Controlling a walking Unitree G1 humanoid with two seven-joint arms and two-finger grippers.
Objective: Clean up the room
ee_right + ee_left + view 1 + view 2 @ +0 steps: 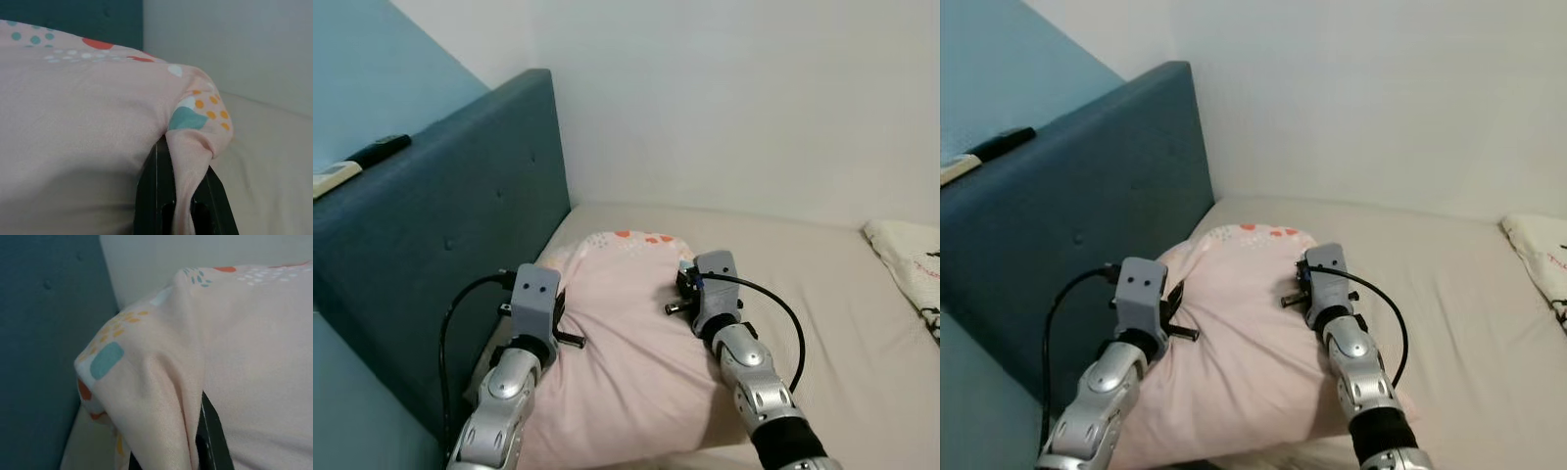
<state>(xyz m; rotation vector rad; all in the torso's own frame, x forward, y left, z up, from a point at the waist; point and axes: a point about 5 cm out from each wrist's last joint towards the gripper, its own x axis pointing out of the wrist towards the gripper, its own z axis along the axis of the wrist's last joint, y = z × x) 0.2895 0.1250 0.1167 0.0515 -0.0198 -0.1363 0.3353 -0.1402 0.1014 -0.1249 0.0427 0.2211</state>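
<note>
Two arms reach forward over the bed (822,294), wrists level. The left gripper (195,440) pinches one pillow (626,333) corner by the headboard (440,225), jaws closed on the fabric. The right gripper (183,196) clamps the opposite corner, fabric bunched between its fingers (151,196). The pillow spans between both grippers, held up over the bed near the headboard.

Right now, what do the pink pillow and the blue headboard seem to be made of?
Pink pillow: soft woven fabric, probably cotton, matte; it creases where the left claw and right claw pinch it. Blue headboard: upholstered, likely matte cloth over padding, judging by its tufted dimples.
</note>
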